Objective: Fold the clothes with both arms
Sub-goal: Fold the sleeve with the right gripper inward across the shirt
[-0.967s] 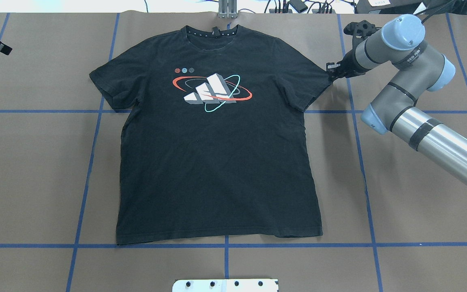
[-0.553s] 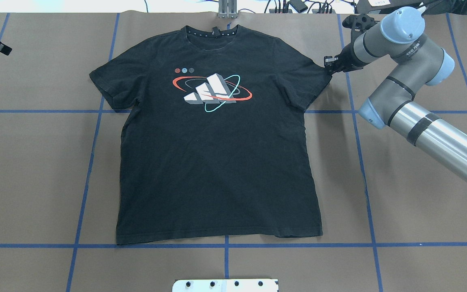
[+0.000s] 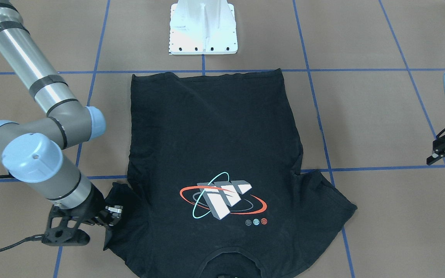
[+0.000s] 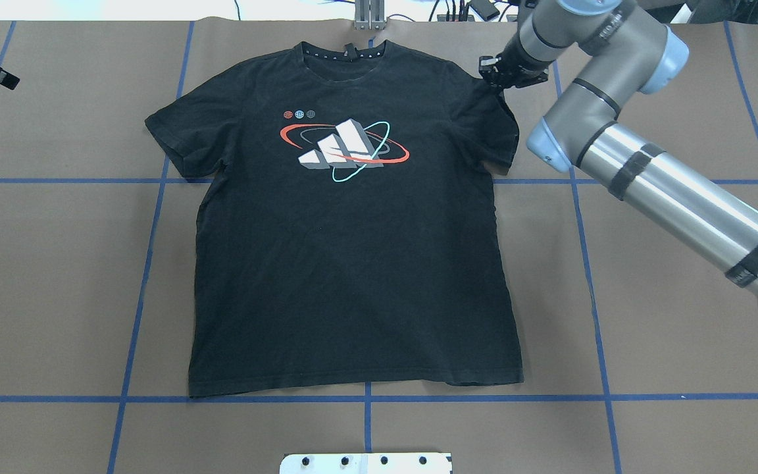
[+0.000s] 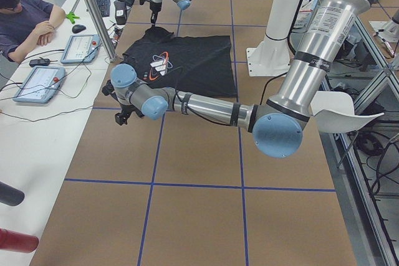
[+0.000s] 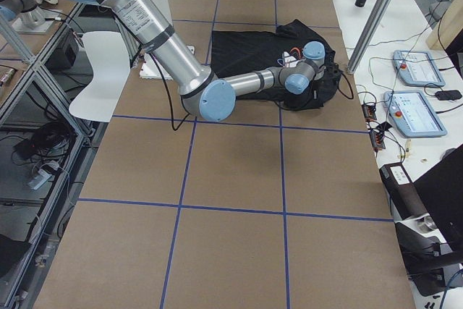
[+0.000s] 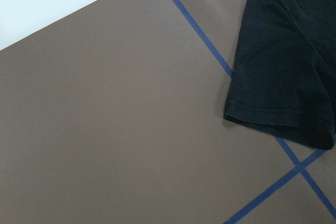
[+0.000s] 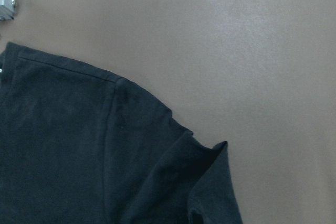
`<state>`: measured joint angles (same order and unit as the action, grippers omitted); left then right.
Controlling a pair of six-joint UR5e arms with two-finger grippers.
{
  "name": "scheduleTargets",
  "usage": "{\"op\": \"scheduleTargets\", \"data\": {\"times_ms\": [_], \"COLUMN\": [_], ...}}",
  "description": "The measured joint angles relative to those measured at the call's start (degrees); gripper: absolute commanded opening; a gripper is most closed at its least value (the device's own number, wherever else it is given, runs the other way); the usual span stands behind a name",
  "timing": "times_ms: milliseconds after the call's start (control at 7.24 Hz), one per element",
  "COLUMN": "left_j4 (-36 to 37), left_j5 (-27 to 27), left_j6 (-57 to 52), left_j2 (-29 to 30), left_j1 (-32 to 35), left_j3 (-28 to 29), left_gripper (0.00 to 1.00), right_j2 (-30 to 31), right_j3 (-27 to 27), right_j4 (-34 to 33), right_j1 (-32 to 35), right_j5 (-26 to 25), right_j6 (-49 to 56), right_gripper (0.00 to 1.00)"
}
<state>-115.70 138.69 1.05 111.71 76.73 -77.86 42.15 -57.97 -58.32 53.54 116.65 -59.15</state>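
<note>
The T-shirt (image 4: 353, 263) is laid flat, print side up, on the table (image 4: 649, 362), which is covered in brown paper and marked with blue tape lines (image 4: 135, 276). The collar (image 4: 343, 56) is placed toward the far edge of the table in the overhead view. The hem (image 4: 353, 387) is aligned just beside a tape line on the side of the white base (image 3: 203, 27). The chest print (image 4: 345, 150) is fully exposed.

The right arm (image 4: 668, 197) is extended across the table to the shoulder area of the garment. The right gripper (image 4: 503, 72) is positioned at the sleeve (image 4: 504, 125) on that side. Its fingers are closed on the edge of the sleeve cloth. The sleeve is drawn up toward the gripper and turned in toward the shoulder, so that a raised fold is formed; this fold is also shown in the right wrist view.

The left gripper (image 3: 435, 152) is held above bare table, well apart from the garment. Its fingers are wide apart. The opposite sleeve (image 4: 172, 135) is spread flat on the paper, and its cuff is laid across a tape line, as shown in the left wrist view.

A seated person (image 5: 25, 17) is shown at a side table in the left view.
</note>
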Motion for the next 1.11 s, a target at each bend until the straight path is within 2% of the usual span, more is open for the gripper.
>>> {"op": "scheduleTargets", "data": {"times_ms": [276, 691, 1105], "left_j4": [0.03, 0.04, 0.04], "left_j5": [0.00, 0.00, 0.00], "left_j6": [0.00, 0.00, 0.00], "left_j2": [0.00, 0.00, 0.00], "left_j1": [0.00, 0.00, 0.00], "left_j3": [-0.01, 0.04, 0.08], "left_gripper": [1.00, 1.00, 1.00], "right_j2": [-4.37, -8.41, -12.97], "right_j3": [0.45, 1.90, 6.82], "right_j4": [-3.77, -4.83, -4.81], "right_j1": [-2.11, -5.80, -8.24], "right_j5": [-3.25, -8.21, -11.43], "right_j6": [-3.81, -9.06, -11.25], "right_gripper": [0.00, 0.00, 0.00]}}
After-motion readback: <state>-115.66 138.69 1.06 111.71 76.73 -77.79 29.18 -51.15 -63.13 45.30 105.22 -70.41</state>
